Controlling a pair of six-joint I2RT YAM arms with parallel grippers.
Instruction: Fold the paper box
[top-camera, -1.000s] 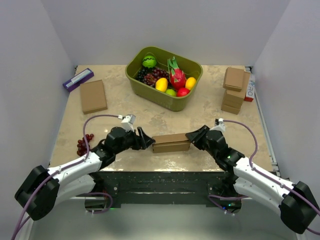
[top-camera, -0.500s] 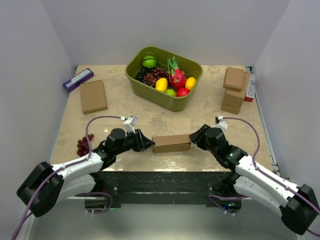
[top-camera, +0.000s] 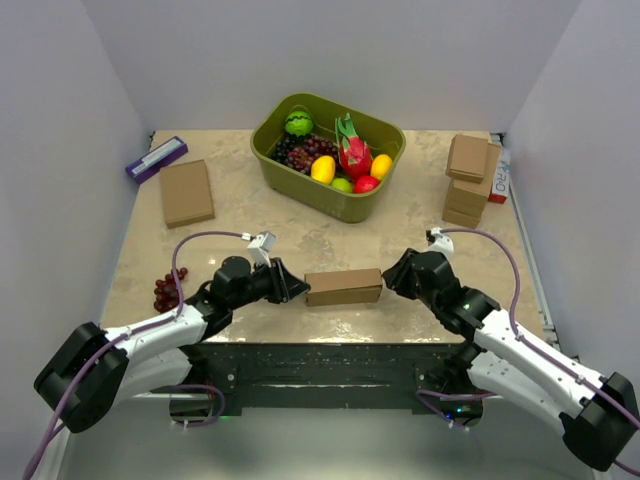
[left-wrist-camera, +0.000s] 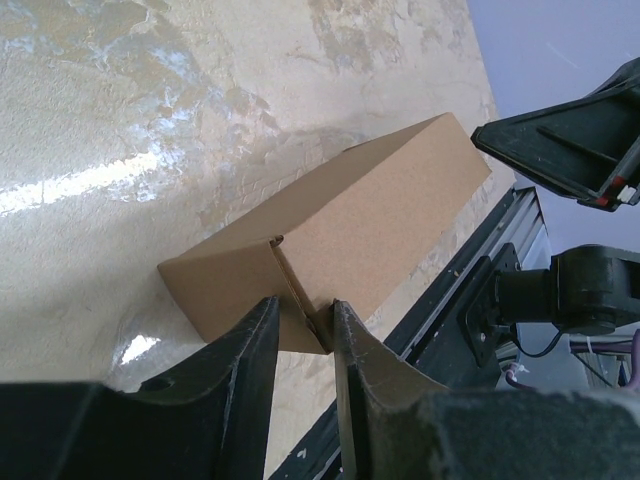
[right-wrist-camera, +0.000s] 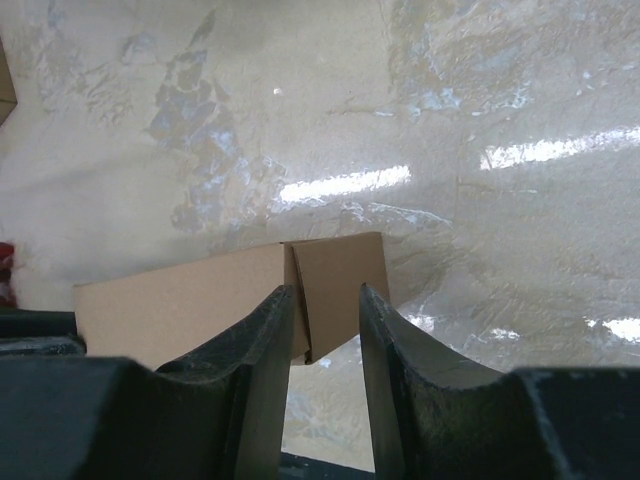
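The paper box (top-camera: 344, 287) is folded into a closed brown oblong and lies on the table near the front edge, between both grippers. My left gripper (top-camera: 297, 287) is at the box's left end. In the left wrist view its fingers (left-wrist-camera: 262, 340) stand a narrow gap apart, with the box's (left-wrist-camera: 340, 230) near corner just at the tips (left-wrist-camera: 303, 325). My right gripper (top-camera: 390, 279) sits just off the box's right end. In the right wrist view its tips (right-wrist-camera: 325, 305) are narrowly apart and hold nothing, and the box's end (right-wrist-camera: 335, 285) shows beyond them.
A green bin of fruit (top-camera: 328, 155) stands at the back centre. A flat brown box (top-camera: 186, 192) and a purple item (top-camera: 156, 158) lie back left. Stacked small brown boxes (top-camera: 468, 180) stand back right. Dark grapes (top-camera: 168, 289) lie left of the left arm.
My right gripper has drawn back a little to the right, off the box's right end. The left gripper and the box have hardly moved.
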